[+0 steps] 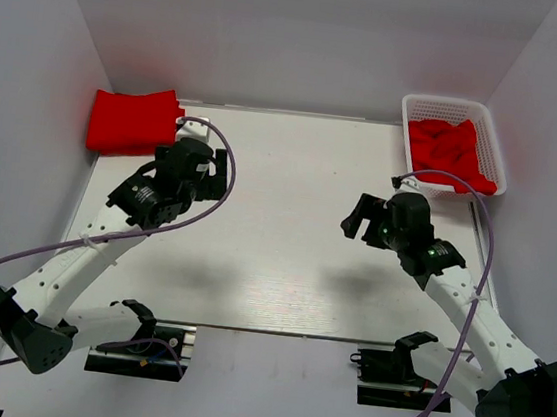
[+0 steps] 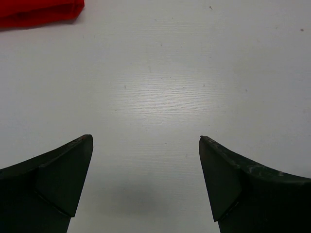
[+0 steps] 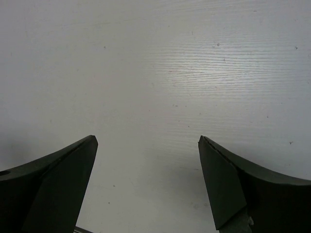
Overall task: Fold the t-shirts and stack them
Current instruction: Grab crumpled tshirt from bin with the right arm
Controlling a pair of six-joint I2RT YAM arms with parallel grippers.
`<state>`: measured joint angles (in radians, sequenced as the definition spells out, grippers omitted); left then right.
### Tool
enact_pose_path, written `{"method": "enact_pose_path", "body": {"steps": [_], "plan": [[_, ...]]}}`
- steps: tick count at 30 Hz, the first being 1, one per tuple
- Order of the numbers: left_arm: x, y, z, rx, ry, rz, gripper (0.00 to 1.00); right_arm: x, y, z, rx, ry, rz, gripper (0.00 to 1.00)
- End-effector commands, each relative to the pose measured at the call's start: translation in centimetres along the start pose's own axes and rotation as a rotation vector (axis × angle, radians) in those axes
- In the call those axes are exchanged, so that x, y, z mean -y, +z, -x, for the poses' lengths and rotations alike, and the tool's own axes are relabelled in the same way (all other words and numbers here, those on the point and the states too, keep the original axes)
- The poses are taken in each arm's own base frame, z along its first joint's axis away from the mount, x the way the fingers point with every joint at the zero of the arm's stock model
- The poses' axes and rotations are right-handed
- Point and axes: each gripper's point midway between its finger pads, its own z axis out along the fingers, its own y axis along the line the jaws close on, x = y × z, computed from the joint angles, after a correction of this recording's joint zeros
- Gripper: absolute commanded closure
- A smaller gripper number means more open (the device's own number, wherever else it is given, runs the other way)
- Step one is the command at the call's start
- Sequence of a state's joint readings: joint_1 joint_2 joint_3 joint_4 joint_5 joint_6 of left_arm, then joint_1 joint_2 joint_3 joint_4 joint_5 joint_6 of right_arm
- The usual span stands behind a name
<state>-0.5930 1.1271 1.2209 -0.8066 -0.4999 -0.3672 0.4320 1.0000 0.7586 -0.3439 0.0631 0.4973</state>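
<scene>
At my far left, in the back corner of the table (image 1: 286,230), lies a folded t-shirt (image 1: 132,121): soft bright red cloth pressed into a flat, roughly rectangular slab with rounded, slightly puffy edges. My left wrist camera catches only one corner of it, up at the top left, and it sits apart from my fingers. My left claw (image 2: 146,141) hangs over bare tabletop, just to the right of that red slab. Its two dark, matte, wedge-shaped fingers (image 2: 58,174) are spread as wide as they go, with nothing between them and nothing touching them. The tabletop under me is pale white board with a fine streaked grain and a few small specks. A thin purple cable (image 1: 220,147) loops over my left wrist. Further right, my right claw (image 3: 148,140) also hovers above the plain white surface, its smooth black fingers gaping wide, empty and clear of any cloth. Beyond it, in the back right corner, stands a white plastic basket (image 1: 493,127), rectangular, with a lattice of small holes in its walls. Inside it lie more t-shirts (image 1: 451,153) of the same red cloth, crumpled and creased into a loose heap, well apart from my right claw.
</scene>
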Motion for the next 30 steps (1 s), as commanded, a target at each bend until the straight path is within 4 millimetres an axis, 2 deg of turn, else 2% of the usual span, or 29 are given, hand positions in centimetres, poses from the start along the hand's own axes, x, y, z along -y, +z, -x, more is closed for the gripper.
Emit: {"method": "enact_pose_path", "body": {"steps": [1, 9, 15, 16, 19, 22, 23, 24, 25, 26, 27, 28, 29, 30], "plan": [[-0.4, -0.6, 0.7, 0.041, -0.021, 0.008, 0.00, -1.3, -0.6, 1.5, 0.070, -0.020, 0.073, 0.10], [-0.8, -0.7, 0.1, 0.032, -0.022, 0.023, 0.00, -1.8, -0.4, 2.0, 0.066, -0.018, 0.083, 0.10], [-0.6, -0.3, -0.4, 0.022, -0.018, 0.015, 0.00, -0.2, -0.1, 2.7, 0.114, -0.002, -0.003, 0.10], [-0.6, -0.3, -0.4, 0.022, -0.018, 0.015, 0.00, 0.1, -0.2, 3.6, 0.141, -0.001, -0.037, 0.10], [0.1, -0.3, -0.4, 0.017, -0.002, -0.027, 0.00, 2.9, 0.0, 5.3, 0.201, 0.000, -0.210, 0.10], [1.0, 0.3, -1.0, 0.003, 0.032, -0.072, 0.00, 4.0, 0.9, 6.7, 0.227, 0.023, -0.289, 0.10], [1.3, 0.3, -0.9, 0.007, 0.028, -0.085, 0.00, 4.2, 1.9, 7.2, 0.213, 0.019, -0.309, 0.10], [1.4, 0.6, -1.2, -0.005, 0.034, -0.081, 0.00, 3.8, 2.1, 8.6, 0.230, 0.013, -0.304, 0.10], [1.4, 0.9, -1.6, -0.025, 0.045, -0.073, 0.00, 4.2, 2.3, 9.6, 0.241, 0.022, -0.320, 0.10], [1.4, 0.9, -1.7, -0.025, 0.045, -0.073, 0.00, 4.6, 4.3, 8.9, 0.182, 0.005, -0.337, 0.10], [1.2, 1.3, -2.2, -0.046, 0.058, -0.055, 0.00, 3.2, 4.0, 12.2, 0.235, 0.007, -0.302, 0.10], [1.0, 1.3, -2.1, -0.043, 0.058, -0.046, 0.00, 3.7, 4.1, 12.8, 0.226, -0.003, -0.320, 0.10], [1.0, 1.6, -2.3, -0.050, 0.064, -0.034, 0.00, 4.7, 6.0, 12.5, 0.182, -0.007, -0.355, 0.10], [1.0, 1.9, -2.5, -0.058, 0.068, -0.031, 0.00, 3.6, 5.5, 15.9, 0.245, -0.003, -0.338, 0.10]]}}
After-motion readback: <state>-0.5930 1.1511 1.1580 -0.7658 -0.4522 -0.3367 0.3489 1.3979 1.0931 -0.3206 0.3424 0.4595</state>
